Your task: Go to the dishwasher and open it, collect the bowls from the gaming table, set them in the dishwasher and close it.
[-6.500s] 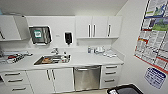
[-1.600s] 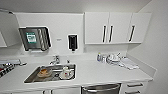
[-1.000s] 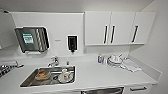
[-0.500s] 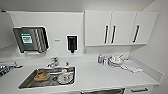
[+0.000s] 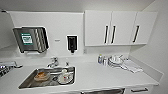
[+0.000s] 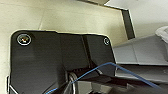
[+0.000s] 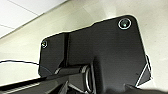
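Observation:
The dishwasher (image 5: 103,91) shows as a strip of brushed steel under the white counter (image 5: 100,77), at the lower edge of the head view, right of the sink. Its front looks flush with the cabinets. The gaming table and the bowls are out of view. Both wrist views look past the robot's dark plates down at pale floor.
A steel sink (image 5: 48,77) with a few dishes sits in the counter at left, with a tap (image 5: 53,62) behind it. White wall cabinets (image 5: 120,27) hang at upper right. Bottles and a dish pile (image 5: 116,61) stand at the counter's back right. A drawer handle (image 5: 138,90) is at lower right.
The camera has driven close to the counter, so the dishwasher front has slid down to the picture's lower edge. Over the last half second the view holds nearly still.

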Controlling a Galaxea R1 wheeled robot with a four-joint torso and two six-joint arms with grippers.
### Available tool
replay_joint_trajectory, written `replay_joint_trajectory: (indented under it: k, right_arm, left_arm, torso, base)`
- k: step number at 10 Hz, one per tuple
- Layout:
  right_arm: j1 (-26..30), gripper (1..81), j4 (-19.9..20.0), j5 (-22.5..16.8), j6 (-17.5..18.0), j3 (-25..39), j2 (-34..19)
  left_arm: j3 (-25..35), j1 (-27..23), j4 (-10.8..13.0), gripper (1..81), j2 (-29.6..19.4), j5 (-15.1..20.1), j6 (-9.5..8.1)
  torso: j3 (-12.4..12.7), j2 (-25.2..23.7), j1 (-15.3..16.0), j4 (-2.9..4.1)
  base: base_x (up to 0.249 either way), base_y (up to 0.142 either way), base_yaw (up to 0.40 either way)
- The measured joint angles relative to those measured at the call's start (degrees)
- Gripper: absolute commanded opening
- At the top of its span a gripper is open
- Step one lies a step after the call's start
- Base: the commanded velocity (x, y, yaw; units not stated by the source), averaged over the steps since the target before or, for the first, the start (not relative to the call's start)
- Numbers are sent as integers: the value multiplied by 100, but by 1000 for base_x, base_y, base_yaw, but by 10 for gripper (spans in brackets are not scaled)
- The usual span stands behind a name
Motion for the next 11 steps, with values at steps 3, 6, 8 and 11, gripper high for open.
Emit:
replay_joint_trajectory:
  k: [3, 6, 8, 11]
  right_arm:
    - [89, 811, 2, 0, 122, 1152, -661]
    - [210, 811, 4, -9, 177, 2342, -1474]
    - [301, 811, 4, -15, 196, 2905, -2015]
    - [500, 811, 9, -41, 321, 3513, -2433]
  left_arm:
    - [769, 0, 2, 811, -736, -352, 0]
    - [1460, -16, 2, 811, -1337, -830, 0]
    - [1808, -30, 0, 811, -1788, -1084, -2]
    - [2558, -143, -2, 811, -2536, -1232, -5]
  torso:
    - [-53, -300, 185, 0]
    - [-437, -863, 539, 0]
    - [-614, -1242, 784, 0]
    - [-671, -1825, 1153, 0]
  base:
    - [0, 0, 0]
    - [0, 0, 0]
    - [0, 0, 0]
    - [0, 0, 0]
